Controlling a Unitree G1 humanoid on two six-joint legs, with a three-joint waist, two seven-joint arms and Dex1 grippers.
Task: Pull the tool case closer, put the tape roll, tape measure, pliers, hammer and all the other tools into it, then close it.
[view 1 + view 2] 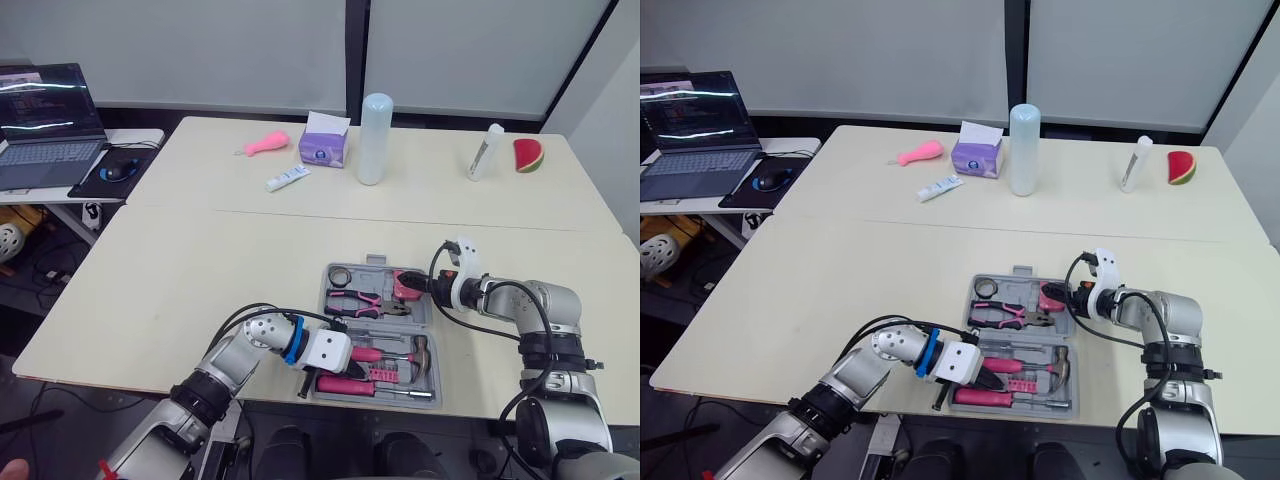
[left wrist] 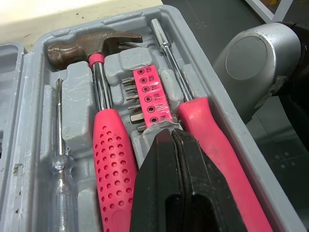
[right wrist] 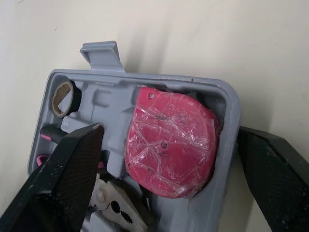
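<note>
Now, left jaws clenched over tool case (image 2: 77, 96), right jaws spread astride tape measure (image 3: 169, 145)

One tool case (image 2: 77, 111), one hammer (image 2: 108, 145)

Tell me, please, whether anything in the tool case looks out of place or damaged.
Nothing lies askew: the hammer and tape measure sit in slots of the tool case. Only the hammer's head looks brown and worn.
</note>
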